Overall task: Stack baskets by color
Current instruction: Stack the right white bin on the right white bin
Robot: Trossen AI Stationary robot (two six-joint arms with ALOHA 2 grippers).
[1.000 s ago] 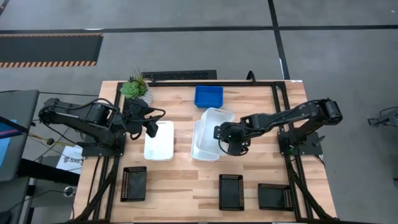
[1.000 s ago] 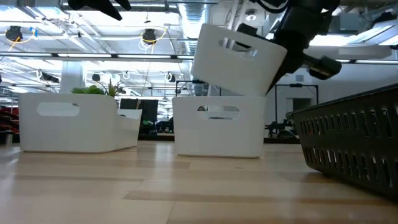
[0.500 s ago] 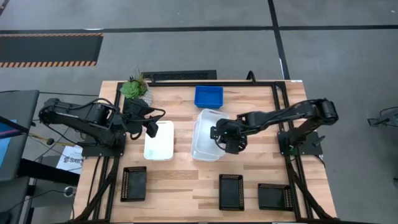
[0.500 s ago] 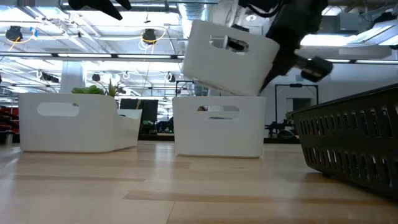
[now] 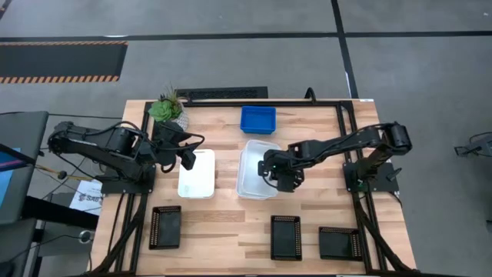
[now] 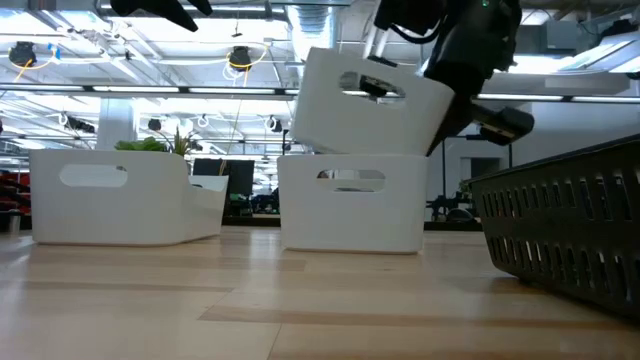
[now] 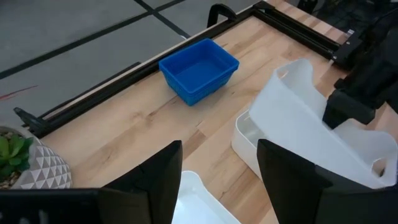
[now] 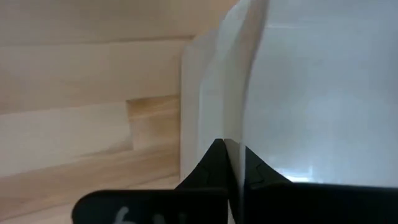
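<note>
Two white baskets sit mid-table. The upper one (image 5: pixel 257 158) (image 6: pixel 375 100) hangs tilted over the lower one (image 6: pixel 350 205), with my right gripper (image 5: pixel 274 171) shut on its right wall. A third white basket (image 5: pixel 197 175) stands to the left, and my left gripper (image 5: pixel 187 158) (image 7: pixel 217 180) hovers open above its far end, touching nothing. A blue basket (image 5: pixel 257 118) (image 7: pixel 200 70) rests at the far edge. Three black baskets (image 5: pixel 166 227), (image 5: pixel 285 236), (image 5: pixel 340 242) line the near edge. My right gripper pinches the upper white basket's right long wall at its rim (image 8: pixel 233 106), one finger inside (image 8: pixel 261 174) and one outside. The fingers slant down from the table's right side. The basket is tilted, its bottom edge (image 6: pixel 350 152) level with the lower basket's rim; whether they touch, I cannot tell.
A small potted plant (image 5: pixel 167 109) stands at the far left corner, close behind my left arm. A black frame rail (image 5: pixel 223 94) runs along the far edge. Bare wood lies between the white baskets and the black ones.
My right gripper has moved toward the table's left and down, carrying the white basket. The basket, which hung off to the far right of the lower one, now sits squarely above it and lower, still tilted.
</note>
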